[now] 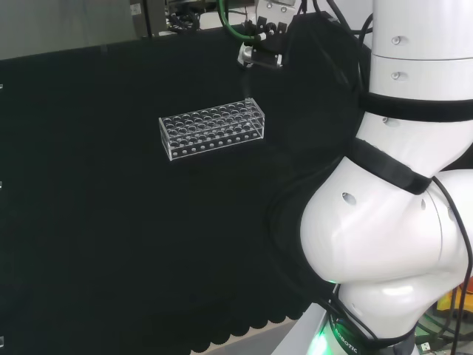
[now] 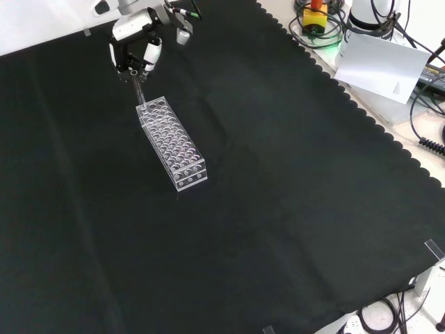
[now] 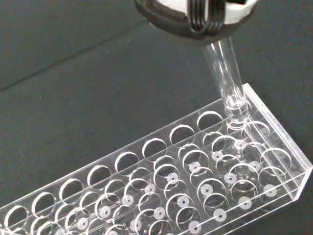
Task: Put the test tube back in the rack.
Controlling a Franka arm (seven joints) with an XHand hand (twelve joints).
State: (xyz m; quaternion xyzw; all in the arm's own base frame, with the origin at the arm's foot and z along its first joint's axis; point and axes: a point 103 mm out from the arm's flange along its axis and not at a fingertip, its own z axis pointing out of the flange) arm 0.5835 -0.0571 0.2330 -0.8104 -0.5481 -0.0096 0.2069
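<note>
No writing can be read on the ware; the clear rack (image 2: 172,144) lies on the black cloth (image 2: 278,209), its holes showing nothing in them but the tube; the hand (image 2: 133,49) has its fingers closed round the top of the test tube (image 3: 226,78), which hangs upright with its rounded tip in a hole at the rack's end, in the outer row.

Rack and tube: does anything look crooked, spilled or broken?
Nothing stands out. The rack sits flat on the cloth, unbroken, no spill. The tube in the hand leans a little, its tip at a corner hole.
</note>
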